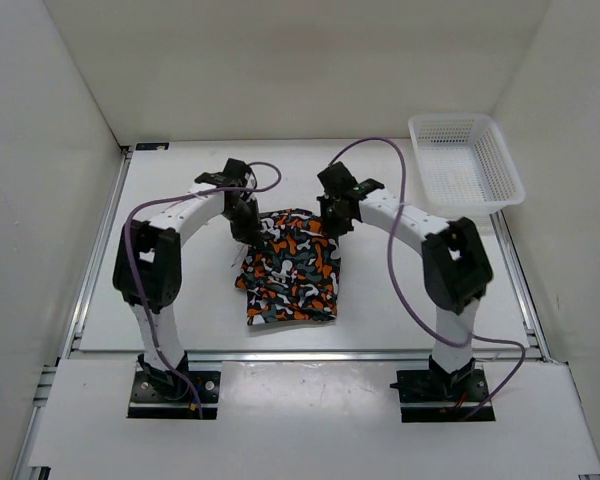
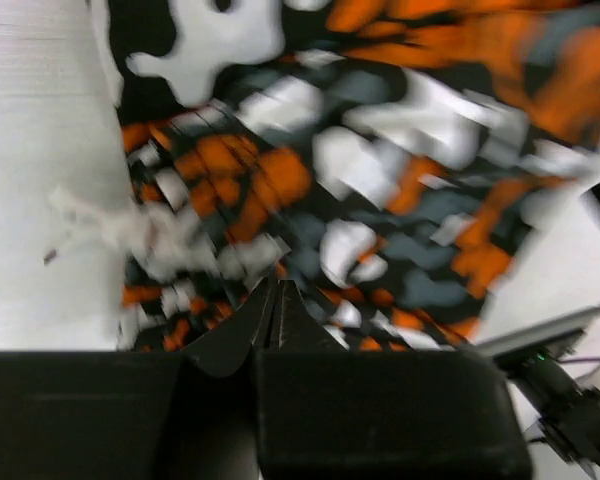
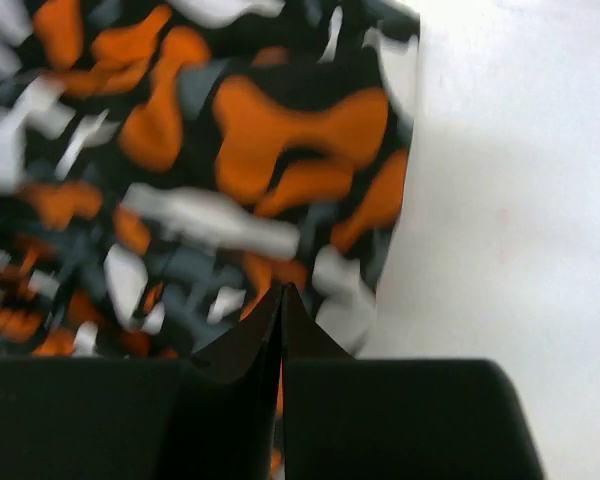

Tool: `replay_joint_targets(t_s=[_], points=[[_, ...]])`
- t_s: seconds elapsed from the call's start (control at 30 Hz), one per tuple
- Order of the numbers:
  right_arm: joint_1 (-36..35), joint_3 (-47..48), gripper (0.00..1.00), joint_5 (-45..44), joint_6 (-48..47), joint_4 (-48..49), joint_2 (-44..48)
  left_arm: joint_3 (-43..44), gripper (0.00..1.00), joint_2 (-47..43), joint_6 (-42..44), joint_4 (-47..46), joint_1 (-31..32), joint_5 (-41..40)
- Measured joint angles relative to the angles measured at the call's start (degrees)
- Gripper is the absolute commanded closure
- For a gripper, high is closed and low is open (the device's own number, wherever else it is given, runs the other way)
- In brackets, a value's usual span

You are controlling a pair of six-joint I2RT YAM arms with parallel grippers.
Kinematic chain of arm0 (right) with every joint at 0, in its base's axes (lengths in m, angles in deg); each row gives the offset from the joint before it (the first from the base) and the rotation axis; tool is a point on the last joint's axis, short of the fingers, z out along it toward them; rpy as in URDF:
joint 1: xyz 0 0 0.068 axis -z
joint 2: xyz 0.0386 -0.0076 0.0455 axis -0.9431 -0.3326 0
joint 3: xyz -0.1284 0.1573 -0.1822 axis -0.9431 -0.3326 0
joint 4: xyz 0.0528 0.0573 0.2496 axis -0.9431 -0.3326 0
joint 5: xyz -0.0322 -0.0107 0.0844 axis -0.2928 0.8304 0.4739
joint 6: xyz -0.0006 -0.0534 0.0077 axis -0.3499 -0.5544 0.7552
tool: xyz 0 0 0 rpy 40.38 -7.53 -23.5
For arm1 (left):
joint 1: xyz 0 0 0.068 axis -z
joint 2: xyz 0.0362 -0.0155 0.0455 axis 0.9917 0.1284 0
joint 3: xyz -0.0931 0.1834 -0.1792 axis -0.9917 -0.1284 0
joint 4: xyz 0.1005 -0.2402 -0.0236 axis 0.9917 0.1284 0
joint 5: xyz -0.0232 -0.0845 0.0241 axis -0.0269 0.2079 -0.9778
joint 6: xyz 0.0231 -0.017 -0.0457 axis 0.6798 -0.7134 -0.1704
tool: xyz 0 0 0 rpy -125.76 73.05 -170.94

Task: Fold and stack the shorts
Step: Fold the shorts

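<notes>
The shorts, in an orange, black, grey and white blotch print, lie in the middle of the table, their far edge lifted. My left gripper is shut on the far left corner of the shorts; its jaws are pressed together at the fabric. My right gripper is shut on the far right corner of the shorts; orange cloth shows between its jaws. A white drawstring hangs at the left edge of the shorts.
A white mesh basket stands at the far right corner of the table. White walls close in the table at the back and on both sides. Purple cables loop over both arms.
</notes>
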Motion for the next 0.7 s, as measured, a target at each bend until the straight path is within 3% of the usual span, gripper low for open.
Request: replay_joint_targets(t_s=[0.13,0.27,0.4,0.43,0.47,0.5,0.53,0.57,0.6,0.7], points=[[2.51,5.22,0.99,2.05,0.39,1.03,-10.82,-0.94,0.90,6.58,0.09,-0.98,-0.02,-0.46],[3.87,8.50,0.99,2.47,2.51,0.22,-15.41,-0.07,0.90,9.64,0.35,-1.01,0.04,-0.24],[4.96,10.56,0.73,1.25,4.24,-0.66,-13.86,5.27,0.77,8.11,1.64,0.96,0.04,-0.55],[5.25,10.64,0.55,0.33,4.24,-1.31,-12.52,7.74,0.68,7.32,2.01,2.10,0.07,-1.03],[5.57,10.71,0.44,-0.39,4.20,-2.01,-10.84,10.56,0.64,6.36,2.73,3.43,0.09,-1.55],[5.95,10.71,0.35,-1.27,3.98,-2.89,-8.52,13.51,0.47,5.25,3.45,4.74,0.09,-2.16],[6.34,10.71,0.19,-2.14,3.45,-3.45,-5.68,16.09,0.29,4.11,4.11,5.79,0.09,-2.64],[6.78,10.73,0.13,-3.39,2.95,-3.82,-2.43,18.58,0.07,2.51,4.57,6.84,0.09,-3.06],[7.23,10.73,0.04,-4.81,2.54,-4.31,1.14,20.44,0.02,0.42,5.11,7.54,0.09,-3.63],[9.29,10.19,0.03,-8.94,1.31,-5.09,13.05,22.16,0.00,-8.37,5.77,9.29,0.02,-4.57]])
